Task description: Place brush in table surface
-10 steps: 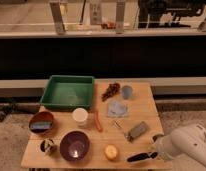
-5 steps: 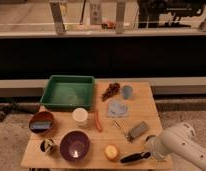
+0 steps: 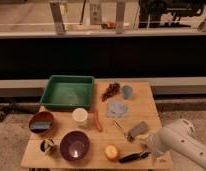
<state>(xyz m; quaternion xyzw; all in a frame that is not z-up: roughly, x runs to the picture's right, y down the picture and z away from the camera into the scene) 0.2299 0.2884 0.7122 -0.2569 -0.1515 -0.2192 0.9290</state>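
The brush [image 3: 133,157] is a slim black tool lying low at the front right of the light-wood table surface [image 3: 146,107], just right of an orange fruit [image 3: 112,152]. I cannot tell whether it rests on the wood or hangs just above it. My gripper [image 3: 148,148] is at the end of the white arm [image 3: 178,143], which reaches in from the lower right. It sits at the brush's right end, over the table's front right corner.
A green tray [image 3: 67,92] stands at the back left. There are also a purple bowl [image 3: 74,146], a white cup [image 3: 80,116], an orange-red stick [image 3: 98,121], a grey block [image 3: 138,130], a blue cloth [image 3: 118,108], a grey-blue cup [image 3: 126,92], grapes [image 3: 112,90] and a brown bowl [image 3: 41,122].
The arm and gripper have shifted a little to the left, and the brush has moved left with them, closer to the orange fruit.
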